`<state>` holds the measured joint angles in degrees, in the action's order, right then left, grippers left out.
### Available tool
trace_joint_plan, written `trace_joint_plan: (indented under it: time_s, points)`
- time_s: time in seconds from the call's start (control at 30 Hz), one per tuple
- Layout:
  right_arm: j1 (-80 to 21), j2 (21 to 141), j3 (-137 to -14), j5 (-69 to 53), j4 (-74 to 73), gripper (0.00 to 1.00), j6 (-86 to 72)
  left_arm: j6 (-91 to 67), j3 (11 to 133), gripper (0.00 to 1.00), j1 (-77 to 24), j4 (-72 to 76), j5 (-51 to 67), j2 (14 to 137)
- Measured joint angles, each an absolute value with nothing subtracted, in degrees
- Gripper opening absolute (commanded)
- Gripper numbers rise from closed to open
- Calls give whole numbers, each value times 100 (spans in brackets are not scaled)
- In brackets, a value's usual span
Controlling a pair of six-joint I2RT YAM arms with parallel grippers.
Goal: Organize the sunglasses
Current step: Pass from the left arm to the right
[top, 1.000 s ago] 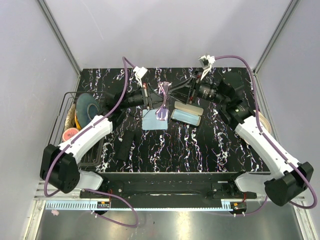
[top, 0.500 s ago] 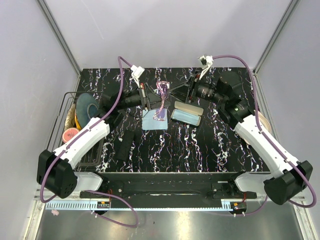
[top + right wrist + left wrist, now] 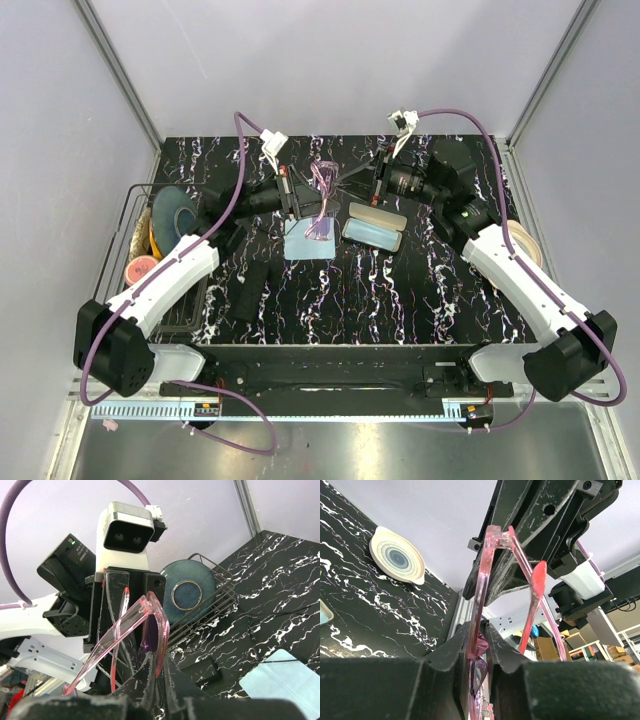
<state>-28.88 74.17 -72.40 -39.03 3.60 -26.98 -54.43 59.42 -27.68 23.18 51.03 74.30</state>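
Top view, near to far, with clock directions read from the centre of the table (image 3: 400, 300). A dark item, perhaps a pouch (image 3: 249, 288), lies at 8 o'clock. A blue cloth (image 3: 303, 246) lies just beside centre at 11 o'clock. The open case (image 3: 374, 228) sits at 1 o'clock, close beside the cloth. A basket (image 3: 131, 205) stands at the 9 o'clock edge.

The pink sunglasses (image 3: 322, 180) hang in the air at 12 o'clock, above the cloth and clear of the table, held between the 2 arms. The left claw (image 3: 297, 197) is closed on them from the 9 o'clock side and the right claw (image 3: 366, 184) from the 3 o'clock side. In the left wrist view the fingers (image 3: 451, 652) pinch the frame (image 3: 482, 580) near a lens, and 1 temple stands out unfolded. In the right wrist view the fingers (image 3: 172, 680) clamp another part of the frame (image 3: 152, 605); which part cannot be told.

The step in hand is probably folding the temples before casing. To do it well, 1 claw should act as a fixed anchor while the other sweeps the temple about its hinge. The 2 should never pull apart or twist against each other. Grip should be light, on frame rather than lens. The case at 1 o'clock is the likely destination.
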Motion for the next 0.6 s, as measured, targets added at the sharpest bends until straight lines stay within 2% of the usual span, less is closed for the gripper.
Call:
trace_joint_plan:
  time_s: [0.03, 0.1, 0.2, 0.37, 0.5, 0.6]
  points:
    - [-2888, 7415, -7240, -3918, 386, 0, -2716, -5443, 5942, 21, -2768, 2327, 5105, 7430]
    - [-2884, 7417, -7234, -3986, 471, 0, -2810, -5439, 5942, 28, -2768, 2375, 5111, 7430]
    - [-2886, 7415, -7231, -4121, 626, 0, -2899, -5426, 5942, 49, -2768, 2359, 5103, 7424]
    - [-2888, 7415, -7203, -4169, 794, 0, -2980, -5332, 5892, 69, -2768, 2231, 5033, 7325]
    - [-2888, 7411, -7201, -4145, 832, 0, -3011, -5052, 5874, 80, -2753, 1848, 4821, 7122]
    - [-2888, 7376, -7201, -4053, 821, 0, -3002, -4737, 5874, 84, -2724, 1365, 4491, 6930]
